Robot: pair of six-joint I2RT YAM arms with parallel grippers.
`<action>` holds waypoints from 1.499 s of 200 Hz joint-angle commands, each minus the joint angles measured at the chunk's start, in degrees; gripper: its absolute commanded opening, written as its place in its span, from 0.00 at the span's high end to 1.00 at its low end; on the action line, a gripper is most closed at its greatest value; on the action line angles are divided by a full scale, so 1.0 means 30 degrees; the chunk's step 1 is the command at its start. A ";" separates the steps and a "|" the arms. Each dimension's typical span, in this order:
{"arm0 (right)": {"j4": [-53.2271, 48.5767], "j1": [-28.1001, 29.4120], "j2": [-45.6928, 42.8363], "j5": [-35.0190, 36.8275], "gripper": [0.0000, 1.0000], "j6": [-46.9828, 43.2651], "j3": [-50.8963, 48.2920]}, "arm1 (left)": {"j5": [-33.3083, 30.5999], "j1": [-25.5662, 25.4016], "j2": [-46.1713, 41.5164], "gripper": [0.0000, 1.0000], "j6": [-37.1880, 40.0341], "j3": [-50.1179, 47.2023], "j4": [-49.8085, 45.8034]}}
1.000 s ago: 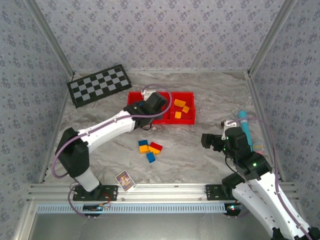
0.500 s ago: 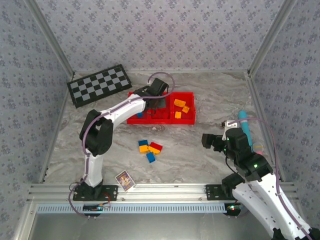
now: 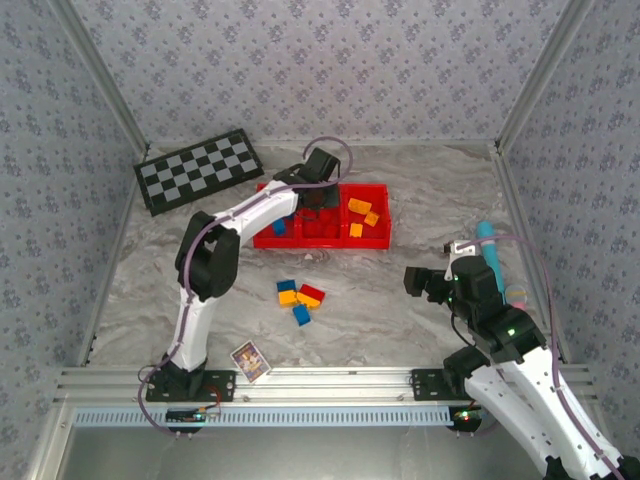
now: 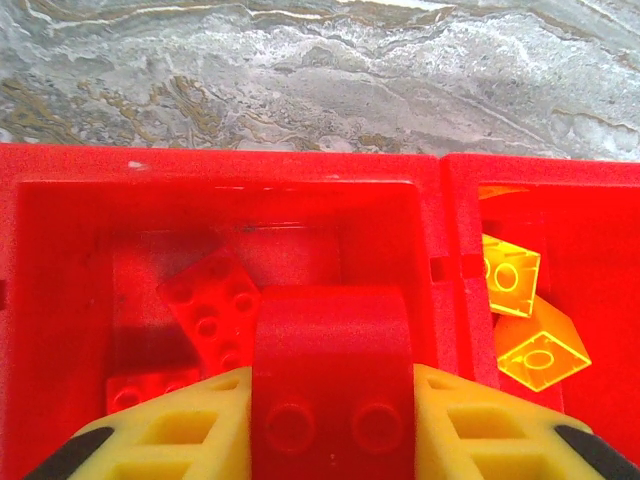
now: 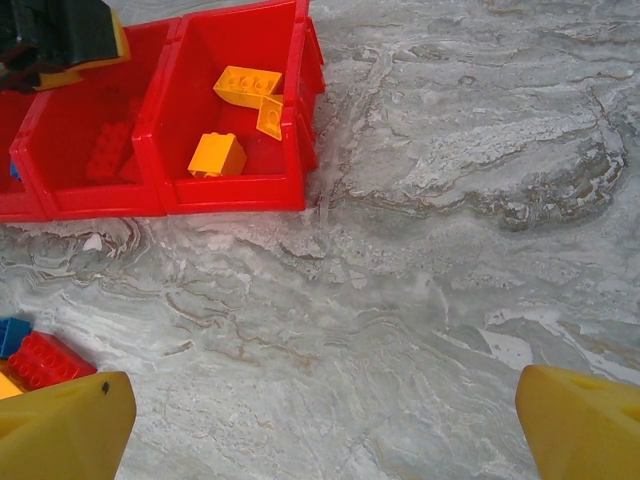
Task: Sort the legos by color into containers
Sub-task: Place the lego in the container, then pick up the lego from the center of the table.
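The left gripper (image 4: 332,425) is clamped on a red brick (image 4: 332,340), its flat sides between the pads. It hangs over the middle bin of the tray (image 4: 440,215), where other red bricks (image 4: 210,305) lie. Yellow bricks (image 4: 512,278) sit in the right bin. The right gripper (image 5: 320,400) hovers with fingers apart over bare worktop (image 5: 450,250). Loose bricks (image 3: 298,296) lie in front of the tray. They look light, rigid and slick (studs give poor purchase), so pinching the smooth side walls suits best.
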 commanded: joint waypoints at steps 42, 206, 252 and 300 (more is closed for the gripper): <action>-0.0376 0.0109 -0.0267 0.0564 0.00 0.0272 -0.0002 | 0.0673 -0.0033 0.0434 0.52 0.0184 0.0805 0.0114; -0.0256 0.0154 -0.0066 0.0499 0.00 0.0313 -0.0137 | 0.0021 -0.2524 -0.8471 0.00 0.2818 -0.9071 -0.0736; -0.0147 0.0171 0.0124 0.0281 0.00 0.0262 -0.0163 | -0.0566 -0.2889 -1.1627 0.00 0.0623 -1.3084 -0.1869; -0.0191 0.0197 0.0274 0.0146 0.00 0.0316 -0.0134 | -0.2193 -0.3549 -1.3068 0.00 -0.2849 -1.4955 -0.2850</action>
